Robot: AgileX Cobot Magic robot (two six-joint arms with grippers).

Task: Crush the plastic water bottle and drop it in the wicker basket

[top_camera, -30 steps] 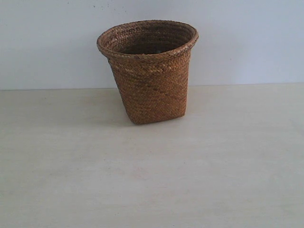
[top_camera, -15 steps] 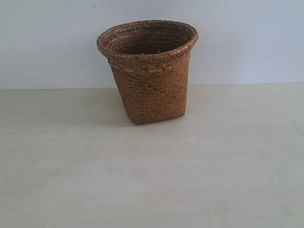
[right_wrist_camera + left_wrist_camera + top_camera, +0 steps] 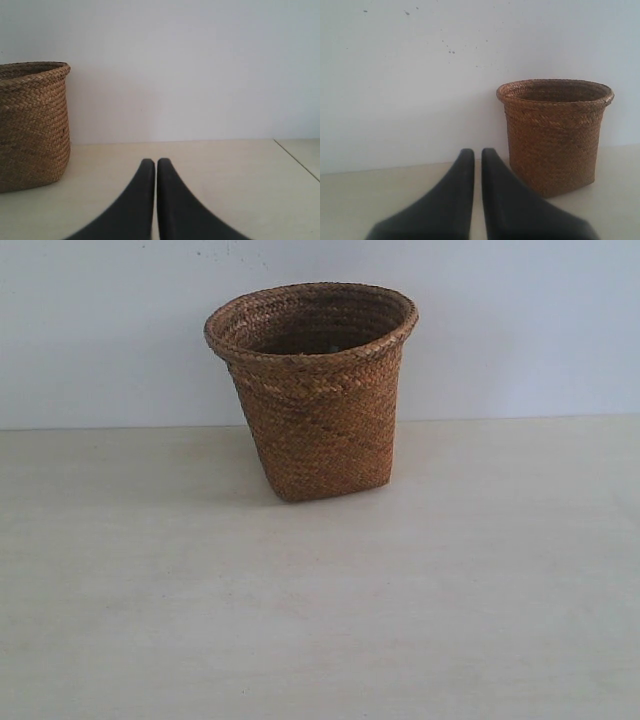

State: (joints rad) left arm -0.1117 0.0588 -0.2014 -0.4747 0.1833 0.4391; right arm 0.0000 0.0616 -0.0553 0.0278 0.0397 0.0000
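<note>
The brown wicker basket (image 3: 312,390) stands upright at the back of the table, near the wall, with its flared rim up. It also shows in the left wrist view (image 3: 554,135) and in the right wrist view (image 3: 31,125). The plastic water bottle shows in no view; the basket's inside is dark. My left gripper (image 3: 477,152) is shut with nothing between its black fingers, a short way off the basket. Shut and empty too, my right gripper (image 3: 156,162) sits high over the table, apart from the basket. Neither gripper appears in the exterior view.
A pale wooden table (image 3: 320,620) runs up to a plain white wall (image 3: 520,330). In the right wrist view a seam or edge of the table (image 3: 297,157) runs off to one side.
</note>
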